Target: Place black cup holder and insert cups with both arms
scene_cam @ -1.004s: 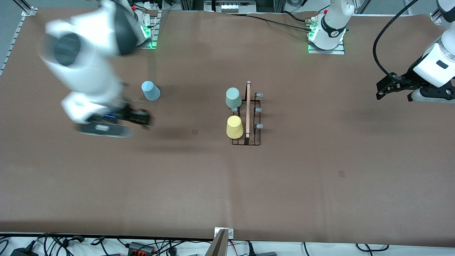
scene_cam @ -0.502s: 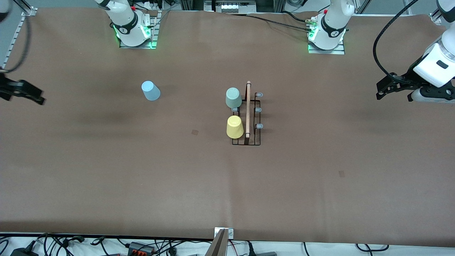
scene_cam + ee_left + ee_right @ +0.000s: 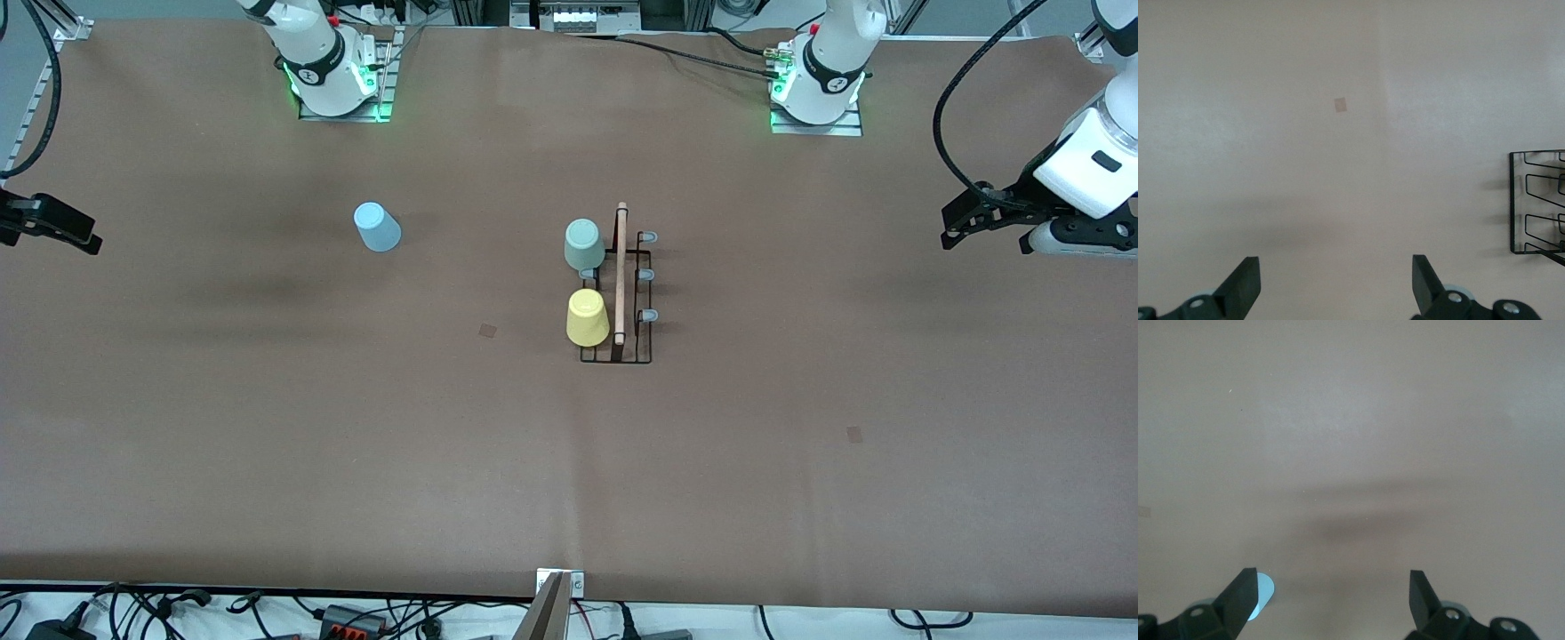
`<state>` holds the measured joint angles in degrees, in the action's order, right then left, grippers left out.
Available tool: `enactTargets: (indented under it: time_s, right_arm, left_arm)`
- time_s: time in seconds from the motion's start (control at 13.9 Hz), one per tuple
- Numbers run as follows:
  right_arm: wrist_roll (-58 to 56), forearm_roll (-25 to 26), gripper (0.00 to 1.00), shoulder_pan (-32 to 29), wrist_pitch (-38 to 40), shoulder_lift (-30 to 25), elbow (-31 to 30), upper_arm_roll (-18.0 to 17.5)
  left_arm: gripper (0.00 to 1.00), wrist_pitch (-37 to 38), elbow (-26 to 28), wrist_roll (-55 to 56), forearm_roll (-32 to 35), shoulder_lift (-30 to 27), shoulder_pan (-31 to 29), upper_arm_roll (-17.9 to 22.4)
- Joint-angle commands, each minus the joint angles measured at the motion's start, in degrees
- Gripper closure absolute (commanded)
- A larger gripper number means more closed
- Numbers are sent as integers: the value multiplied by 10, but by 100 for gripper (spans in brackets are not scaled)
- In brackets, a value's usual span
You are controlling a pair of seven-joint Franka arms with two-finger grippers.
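The black cup holder (image 3: 627,302) stands mid-table with its wooden rod handle upright; one end of its wire frame shows in the left wrist view (image 3: 1537,200). A sage green cup (image 3: 583,244) and a yellow cup (image 3: 587,317) sit upside down on its pegs, on the side toward the right arm. A light blue cup (image 3: 377,227) stands upside down on the table toward the right arm's end; its edge shows in the right wrist view (image 3: 1263,597). My right gripper (image 3: 76,238) is open and empty at the table's edge. My left gripper (image 3: 953,229) is open and empty above the table's other end.
Three free pegs (image 3: 646,276) stand on the holder's side toward the left arm. Small tape squares (image 3: 487,330) lie on the brown table cover. Cables and a metal bracket (image 3: 551,604) line the front edge.
My right arm has swung away from beside the light blue cup out to the table's edge at its own end and come to rest there. The left arm has not moved.
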<state>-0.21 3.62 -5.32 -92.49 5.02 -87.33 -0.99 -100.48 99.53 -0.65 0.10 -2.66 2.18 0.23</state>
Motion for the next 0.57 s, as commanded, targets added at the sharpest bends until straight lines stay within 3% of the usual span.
enactTargets:
  time_s: [0.0, 0.5]
  right_arm:
    - [-12, -9, 0, 15, 3, -19, -19, 12]
    - [-21, -10, 0, 17, 2, -20, -16, 13]
  left_arm:
    - [0, 13, -16, -10, 8, 6, 2, 3]
    - [0, 13, -16, -10, 7, 8, 3, 3]
